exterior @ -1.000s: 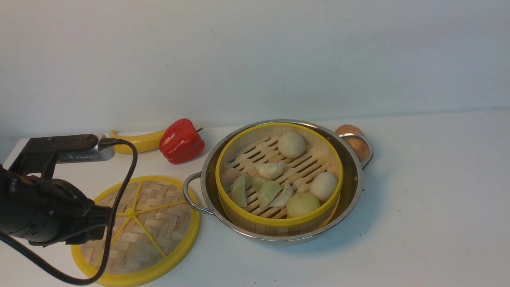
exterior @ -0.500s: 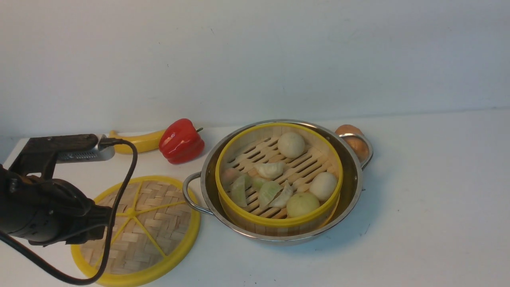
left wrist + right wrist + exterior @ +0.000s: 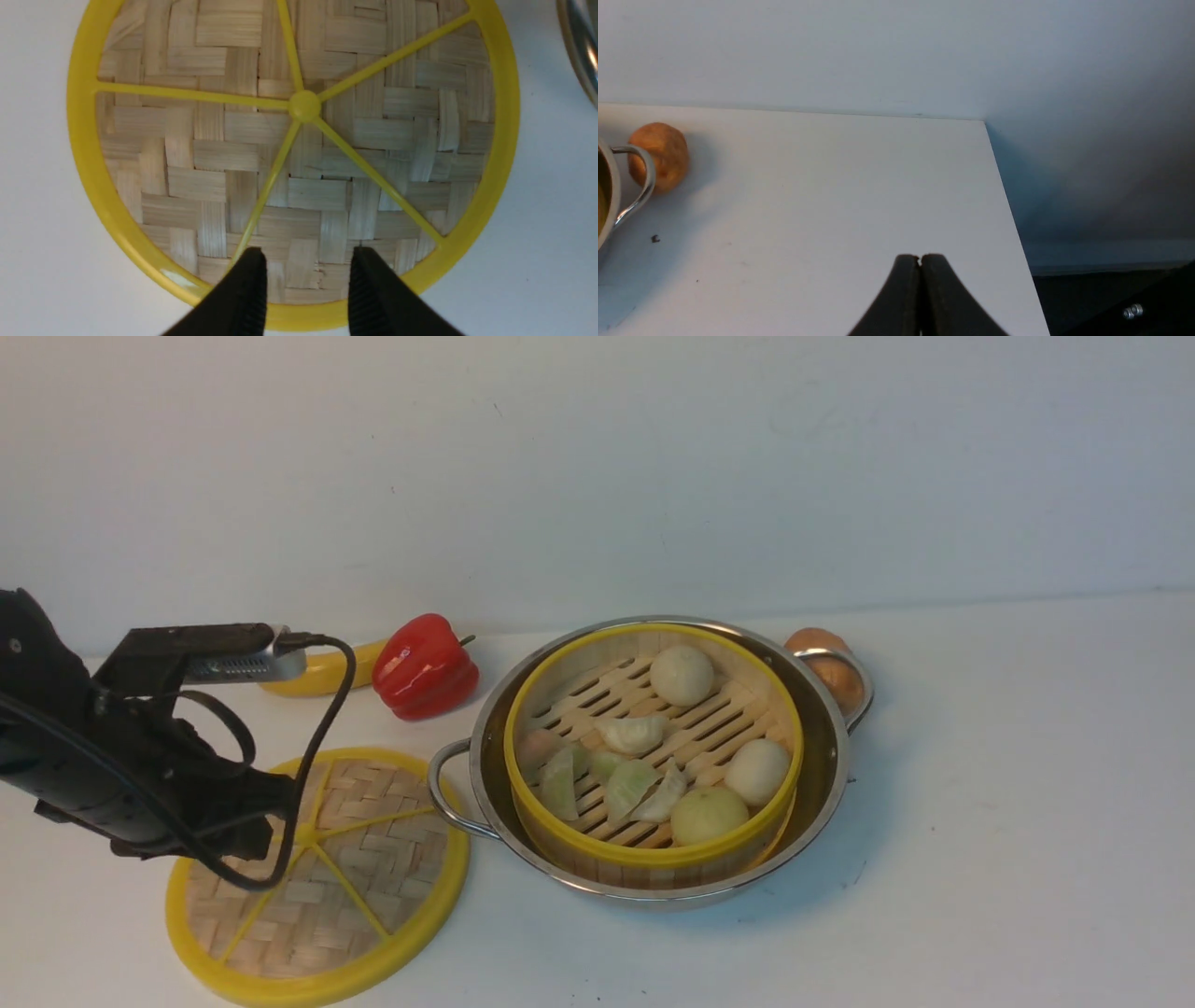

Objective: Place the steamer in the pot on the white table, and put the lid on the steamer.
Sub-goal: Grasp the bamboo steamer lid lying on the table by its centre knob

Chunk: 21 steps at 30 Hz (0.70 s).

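— Where do we have the steamer (image 3: 653, 756)?

— We see it seated in the pot (image 3: 826, 775), level, with pale buns and dumplings (image 3: 682, 675) on its slatted floor. The pot stands on the white bench (image 3: 1008, 803), near the middle.

— And the lid (image 3: 373, 887)?

— It lies flat on the bench to the pot's left, its yellow rim just beside the pot's left loop handle. The steamer is uncovered.

— What do we make of the left jaws?

— The left arm (image 3: 103, 765) reaches over the lid's left side. In the left wrist view the left jaws stand well apart, their tips over the woven part of the lid (image 3: 327, 154) just inside its rim, between two spokes. They grip nothing. Whether they touch the weave, we cannot tell.

— And the right jaws?

— Closed tight, pad against pad, with nothing between them, above bare bench near its right edge, well apart from the pot (image 3: 635, 186).

— Anything else on the bench?

— A red pepper (image 3: 425, 665) and a yellow banana (image 3: 322, 672) behind the lid, and a brown round thing (image 3: 822, 649) behind the pot's right handle.
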{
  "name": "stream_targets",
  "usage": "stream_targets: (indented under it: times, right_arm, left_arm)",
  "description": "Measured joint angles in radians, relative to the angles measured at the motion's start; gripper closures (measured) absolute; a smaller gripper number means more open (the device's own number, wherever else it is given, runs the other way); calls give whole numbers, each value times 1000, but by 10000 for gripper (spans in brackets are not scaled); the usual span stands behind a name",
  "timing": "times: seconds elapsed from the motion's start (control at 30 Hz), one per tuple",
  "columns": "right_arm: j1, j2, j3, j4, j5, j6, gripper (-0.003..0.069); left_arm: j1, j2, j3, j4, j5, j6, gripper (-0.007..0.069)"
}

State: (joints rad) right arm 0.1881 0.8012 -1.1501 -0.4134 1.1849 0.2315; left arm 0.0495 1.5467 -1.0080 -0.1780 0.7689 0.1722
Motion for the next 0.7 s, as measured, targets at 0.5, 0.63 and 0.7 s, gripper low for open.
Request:
stream_targets:
  times: [0.5, 0.63, 0.7]
  right_arm:
    - [0, -310, 136, 203, 48, 6, 652]
    - [0, -348, 162, 246, 46, -2, 652]
    - [0, -352, 178, 268, 49, -14, 652]
  left_arm:
    - [0, 65, -218, 12, 54, 0, 384]
    - [0, 128, -228, 12, 128, -7, 384]
    - [0, 156, -228, 12, 129, -7, 384]
